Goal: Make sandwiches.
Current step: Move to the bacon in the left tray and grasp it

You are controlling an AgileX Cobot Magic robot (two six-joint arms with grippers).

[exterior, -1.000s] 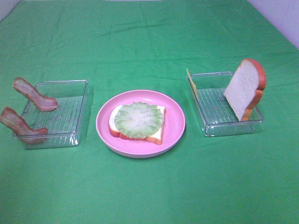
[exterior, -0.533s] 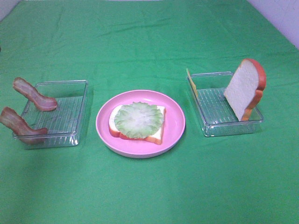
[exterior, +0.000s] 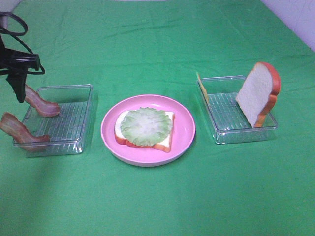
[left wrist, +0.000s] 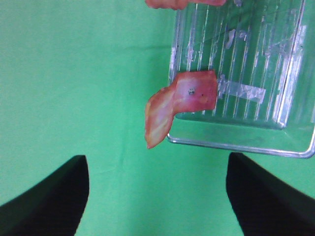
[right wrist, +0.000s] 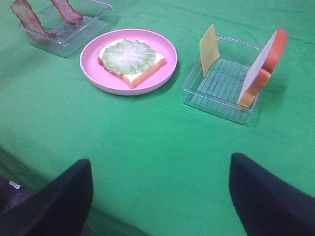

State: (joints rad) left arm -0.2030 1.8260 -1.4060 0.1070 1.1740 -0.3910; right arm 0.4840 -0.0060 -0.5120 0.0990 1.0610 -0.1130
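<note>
**High camera.** Your count:
- Two wavy reddish-brown bacon strips: far bacon strip (exterior: 45, 105), near bacon strip (exterior: 19, 131).
- Two white bread slices with orange-brown crust: flat bread slice (exterior: 166, 140), upright bread slice (exterior: 257, 93).
- One round pale-green lettuce leaf (exterior: 146, 126).
- One thin yellow cheese square (exterior: 202, 88).
- Two clear ribbed plastic trays: left tray (exterior: 64, 147), right tray (exterior: 243, 136).
- One round pink plate (exterior: 186, 129).

The black left gripper (exterior: 19, 92) points down over the left tray's outer rim, where both strips drape. It crosses in front of the far bacon strip; contact can't be judged here. The plate, with the flat slice under the lettuce, lies well off toward the middle. The right tray is farthest from that gripper, cheese and upright slice leaning at its opposite ends.

**Left wrist.** Left gripper (left wrist: 157, 196) spread wide, nothing between its black fingers (left wrist: 49, 196), nothing touching them. Just ahead, the near bacon strip (left wrist: 181, 98) hangs across the left tray (left wrist: 251, 59) corner, partly over green cloth (left wrist: 74, 73). The far bacon strip (left wrist: 182, 2) barely shows, farther ahead.

**Right wrist.** Right gripper (right wrist: 160, 196) spread wide and empty, over bare cloth. Ahead of it sit two groups:
- The pink plate (right wrist: 165, 73), with lettuce leaf (right wrist: 127, 55) on the flat bread slice (right wrist: 141, 74).
- The right tray (right wrist: 216, 112), with cheese square (right wrist: 208, 49) and upright bread slice (right wrist: 261, 69).

Beyond the plate, both strips sit in the left tray (right wrist: 78, 34). Nothing stands between the fingers and these.
</note>
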